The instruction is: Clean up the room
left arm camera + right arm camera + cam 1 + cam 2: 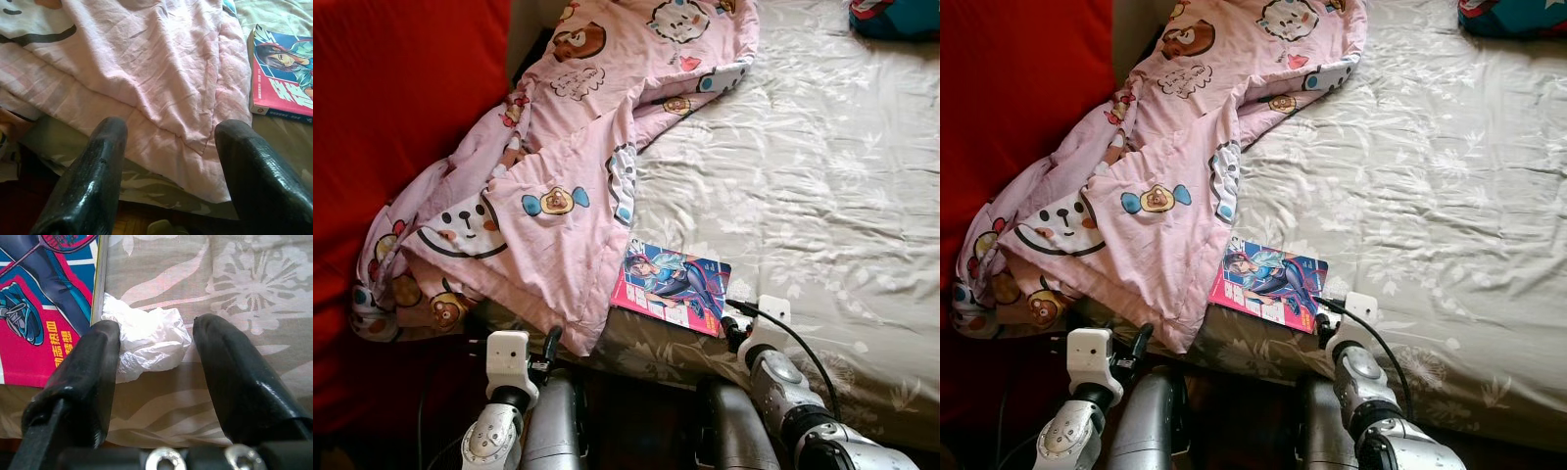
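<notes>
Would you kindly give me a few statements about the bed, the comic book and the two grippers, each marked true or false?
1. The comic book lies on the bed sheet beside the pink quilt. True.
2. The right gripper is shut tight with nothing between its fingers. False: it is open, with a crumpled white tissue lying between the fingers.
3. The tissue lies right next to the comic book's edge. True.
4. The left gripper holds the comic book. False: it is open and points at the quilt's hanging corner.
5. The quilt covers the whole bed. False: it is bunched toward the robot's left.
</notes>
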Robot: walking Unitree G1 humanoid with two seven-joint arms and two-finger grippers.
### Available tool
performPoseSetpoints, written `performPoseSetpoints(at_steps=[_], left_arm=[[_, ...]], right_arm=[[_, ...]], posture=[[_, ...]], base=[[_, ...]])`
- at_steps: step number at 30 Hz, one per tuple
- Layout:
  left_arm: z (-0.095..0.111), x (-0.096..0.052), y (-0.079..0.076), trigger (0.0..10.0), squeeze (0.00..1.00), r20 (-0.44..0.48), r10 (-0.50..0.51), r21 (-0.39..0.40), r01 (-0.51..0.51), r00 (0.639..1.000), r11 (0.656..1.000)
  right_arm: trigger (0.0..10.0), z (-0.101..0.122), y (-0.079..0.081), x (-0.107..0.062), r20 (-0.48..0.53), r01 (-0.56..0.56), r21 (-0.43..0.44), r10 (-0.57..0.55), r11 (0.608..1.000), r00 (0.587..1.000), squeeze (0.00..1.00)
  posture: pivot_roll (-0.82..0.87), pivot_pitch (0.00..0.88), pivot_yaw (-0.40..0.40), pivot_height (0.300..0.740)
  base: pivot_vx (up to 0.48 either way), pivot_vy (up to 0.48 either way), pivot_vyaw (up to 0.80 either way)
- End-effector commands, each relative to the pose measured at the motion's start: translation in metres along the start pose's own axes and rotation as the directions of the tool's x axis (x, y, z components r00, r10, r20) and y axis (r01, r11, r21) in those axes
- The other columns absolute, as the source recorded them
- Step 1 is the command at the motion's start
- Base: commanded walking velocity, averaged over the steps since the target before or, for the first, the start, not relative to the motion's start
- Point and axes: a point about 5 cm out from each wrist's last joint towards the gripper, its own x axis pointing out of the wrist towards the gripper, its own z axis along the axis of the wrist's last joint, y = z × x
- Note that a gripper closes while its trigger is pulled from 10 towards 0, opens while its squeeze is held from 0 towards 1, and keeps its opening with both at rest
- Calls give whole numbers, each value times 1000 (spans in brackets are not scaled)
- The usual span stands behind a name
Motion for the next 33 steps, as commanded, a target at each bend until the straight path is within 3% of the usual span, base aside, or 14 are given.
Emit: performPoseSetpoints(at_steps=[1, 33], left_arm=[[-8, -5, 1, 10000, 0, -44, 4, 0, -4, 999, 1000], [-11, -2, -3, 10000, 0, -61, -3, 16, 3, 998, 1000]], right_arm=[[78, -11, 1, -2, -31, -3, 19, 4, 1000, 1000, 0], [0, -14, 6, -2, -35, -44, -23, 44, 999, 998, 0]], posture=[[86, 291, 58, 595], [81, 274, 51, 595]], base=[[0, 0, 0], [0, 0, 0]])
